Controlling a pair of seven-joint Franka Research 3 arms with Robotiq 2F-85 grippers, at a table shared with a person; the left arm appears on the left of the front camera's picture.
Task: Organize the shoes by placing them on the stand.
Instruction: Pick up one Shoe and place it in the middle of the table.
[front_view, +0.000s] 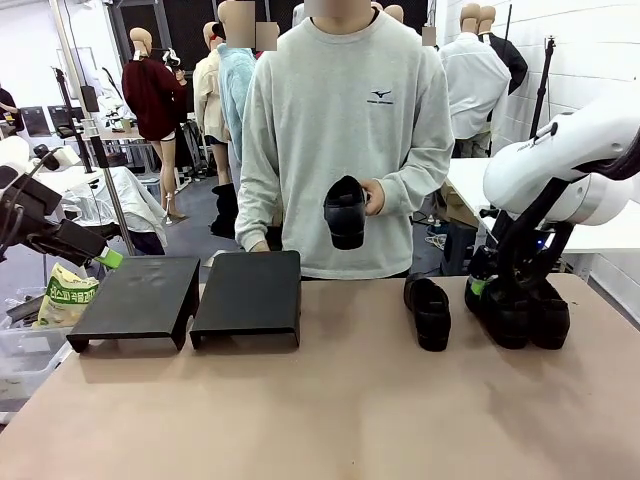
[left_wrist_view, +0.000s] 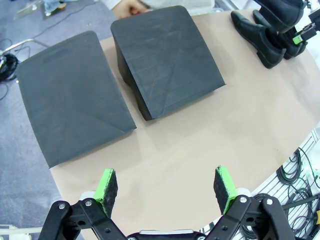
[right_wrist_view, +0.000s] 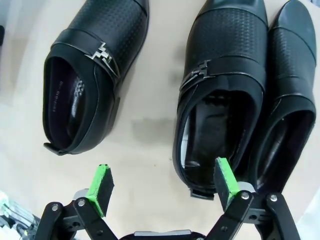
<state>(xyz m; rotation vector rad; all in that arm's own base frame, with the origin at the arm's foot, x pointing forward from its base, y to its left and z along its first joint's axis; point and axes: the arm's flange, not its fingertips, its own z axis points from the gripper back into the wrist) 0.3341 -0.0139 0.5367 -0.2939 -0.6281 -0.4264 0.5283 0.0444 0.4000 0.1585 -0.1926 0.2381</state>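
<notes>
Here, the left gripper (left_wrist_view: 167, 181) hangs up and to the left of two black stands, its jaws spread wide with nothing between them. The left stand (front_view: 135, 298) and right stand (front_view: 248, 292) sit just beside each other on the table (front_view: 350, 420), both tops bare. Past the right stand, the person's hand (front_view: 372, 197) grasps the held shoe (front_view: 346, 212) in the air at chest height. Further right, a lone loafer (right_wrist_view: 85, 85) with a metal buckle lies on the table. Beside it, the middle loafer (right_wrist_view: 220, 100) and outer loafer (right_wrist_view: 292, 85) rest touching along their sides. The right gripper (right_wrist_view: 162, 181) hovers low over their heels, jaws apart. One green pad sits at the middle loafer's heel opening and the other over bare table; whether the pad touches it I cannot tell.
</notes>
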